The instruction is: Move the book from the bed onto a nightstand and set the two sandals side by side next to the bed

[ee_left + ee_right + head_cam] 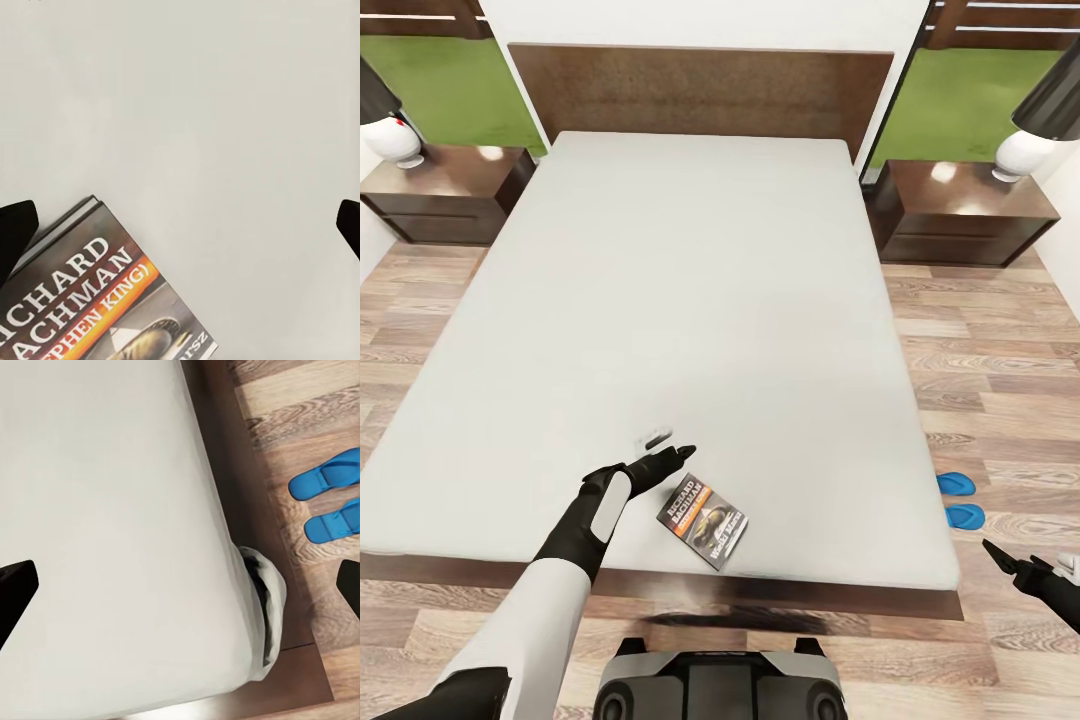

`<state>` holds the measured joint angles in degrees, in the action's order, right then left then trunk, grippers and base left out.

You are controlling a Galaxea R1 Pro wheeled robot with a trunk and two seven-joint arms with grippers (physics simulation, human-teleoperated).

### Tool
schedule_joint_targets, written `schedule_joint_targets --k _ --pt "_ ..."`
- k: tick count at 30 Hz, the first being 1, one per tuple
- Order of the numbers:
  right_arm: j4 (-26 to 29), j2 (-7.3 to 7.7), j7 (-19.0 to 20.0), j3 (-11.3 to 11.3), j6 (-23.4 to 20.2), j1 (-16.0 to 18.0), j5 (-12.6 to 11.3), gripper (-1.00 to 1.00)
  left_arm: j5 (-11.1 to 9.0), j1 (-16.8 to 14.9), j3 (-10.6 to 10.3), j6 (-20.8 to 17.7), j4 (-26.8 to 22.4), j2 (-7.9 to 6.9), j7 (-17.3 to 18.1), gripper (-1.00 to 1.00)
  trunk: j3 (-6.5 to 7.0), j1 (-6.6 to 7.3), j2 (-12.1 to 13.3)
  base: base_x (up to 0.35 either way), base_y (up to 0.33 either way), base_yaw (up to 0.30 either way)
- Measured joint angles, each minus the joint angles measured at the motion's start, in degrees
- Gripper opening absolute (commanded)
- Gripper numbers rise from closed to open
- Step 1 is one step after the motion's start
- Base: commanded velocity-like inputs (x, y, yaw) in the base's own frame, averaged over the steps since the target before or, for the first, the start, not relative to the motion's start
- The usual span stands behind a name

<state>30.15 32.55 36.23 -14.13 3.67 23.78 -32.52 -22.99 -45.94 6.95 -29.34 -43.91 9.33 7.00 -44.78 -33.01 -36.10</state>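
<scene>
The book (703, 520) lies on the bed (680, 300) near its foot edge, ungrasped. The left gripper (665, 462), fingers spread, hovers just beside it. Both nightstands stand far off. The two sandals (960, 500) already lie paired on the floor at right; right fingers spread.

One large low bed (690, 300) with a pale grey mattress and dark brown wooden frame; one small dark paperback book (704, 520) with an orange band; two bright blue flat sandals (955, 484) (965, 517); two low dark brown wooden nightstands (445, 195) (965, 213), each carrying one white-based lamp (402, 143) (1020, 153); two black robot tools (672, 460) (1000, 557)
</scene>
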Motion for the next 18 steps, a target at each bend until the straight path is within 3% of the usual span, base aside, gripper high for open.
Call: schedule_joint_targets --k 3,12,18 --pt "0.0 -0.01 0.0 0.0 0.0 0.0 0.0 1.00 0.0 0.0 0.0 0.0 0.0 0.00 0.0 1.00 0.00 0.00 0.0 0.000 0.000 0.000" --pt "0.0 -0.02 0.0 0.0 0.0 0.0 0.0 1.00 0.0 0.0 0.0 0.0 0.0 0.00 0.0 1.00 -1.61 -1.98 -3.6 0.000 0.000 0.000" --pt "0.0 -0.02 0.0 0.0 0.0 0.0 0.0 1.00 0.0 0.0 0.0 0.0 0.0 0.00 0.0 1.00 -1.62 -1.98 -3.6 0.000 0.000 0.000"
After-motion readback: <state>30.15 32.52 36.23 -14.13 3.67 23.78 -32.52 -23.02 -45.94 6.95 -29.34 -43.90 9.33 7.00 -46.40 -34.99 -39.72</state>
